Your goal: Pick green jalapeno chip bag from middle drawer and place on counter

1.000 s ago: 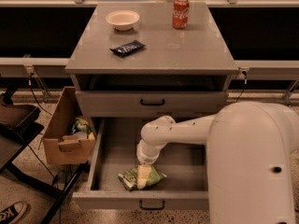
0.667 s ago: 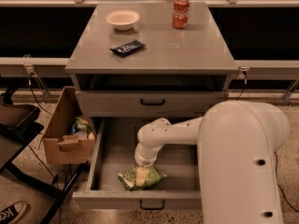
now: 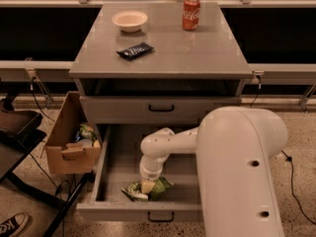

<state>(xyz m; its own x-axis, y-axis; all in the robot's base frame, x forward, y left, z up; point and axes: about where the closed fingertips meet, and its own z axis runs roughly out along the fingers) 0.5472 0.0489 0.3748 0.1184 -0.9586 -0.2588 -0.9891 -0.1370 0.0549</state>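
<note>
1. Gripper (image 3: pixel 147 185) down inside the open middle drawer (image 3: pixel 118 167), on top of the green jalapeno chip bag (image 3: pixel 159 187); closed or apart, cannot tell.
2. Bag crumpled on the drawer floor at 6 o'clock, near the front wall.
3. Counter (image 3: pixel 197 53) at 12 o'clock, bearing bowl (image 3: pixel 129 20), dark wrapper (image 3: pixel 135 50), red soda can (image 3: pixel 191 14).
4. Cardboard box (image 3: pixel 69 132) at 9 o'clock, beside the drawer.

Dim warm light from above; faint sheen on desk (image 3: pixel 197 53); claw (image 3: pixel 147 186) down in shadowed near drawer (image 3: pixel 117 163).
</note>
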